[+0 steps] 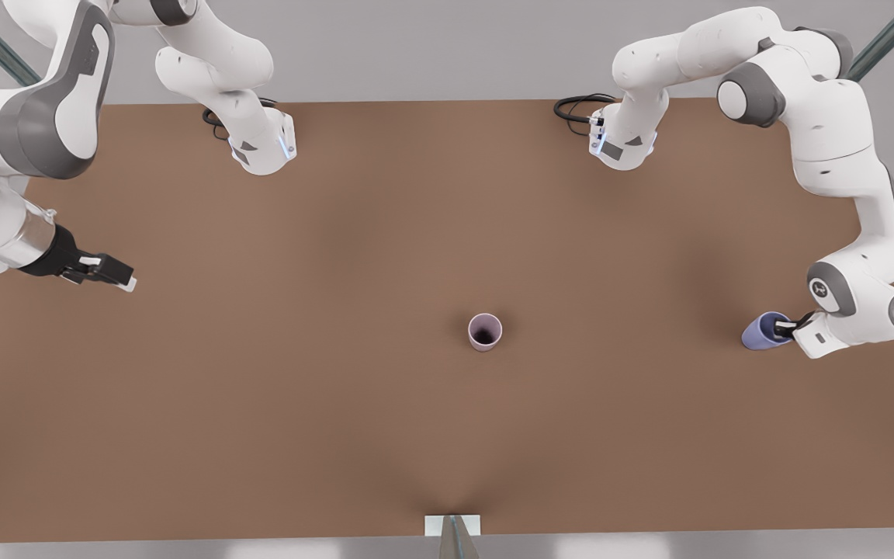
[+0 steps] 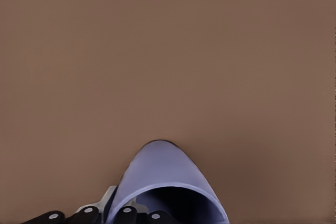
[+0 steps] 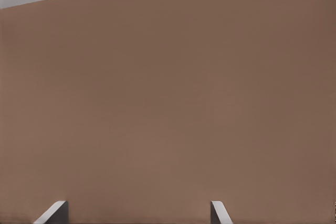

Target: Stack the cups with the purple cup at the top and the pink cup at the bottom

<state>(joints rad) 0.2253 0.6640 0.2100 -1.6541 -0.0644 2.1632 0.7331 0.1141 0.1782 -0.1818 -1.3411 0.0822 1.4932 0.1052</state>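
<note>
The pink cup (image 1: 485,331) stands upright on the brown table (image 1: 299,404), near the middle, with its dark inside facing up. Far toward the front view's right, the purple cup (image 1: 761,332) is tilted, its mouth turned toward my left gripper (image 1: 787,326). That gripper is shut on the cup's wall, one finger inside the rim and one outside. The left wrist view shows the purple cup (image 2: 163,177) close up, with the left gripper (image 2: 107,214) pinching its rim. My right gripper (image 1: 125,278) waits open at the front view's left, and its fingertips (image 3: 52,212) hold nothing.
Both arm bases stand at the table's far edge, with black cables (image 1: 575,107) beside them. A small white bracket (image 1: 452,526) sits at the middle of the near edge. Bare table lies between the two cups.
</note>
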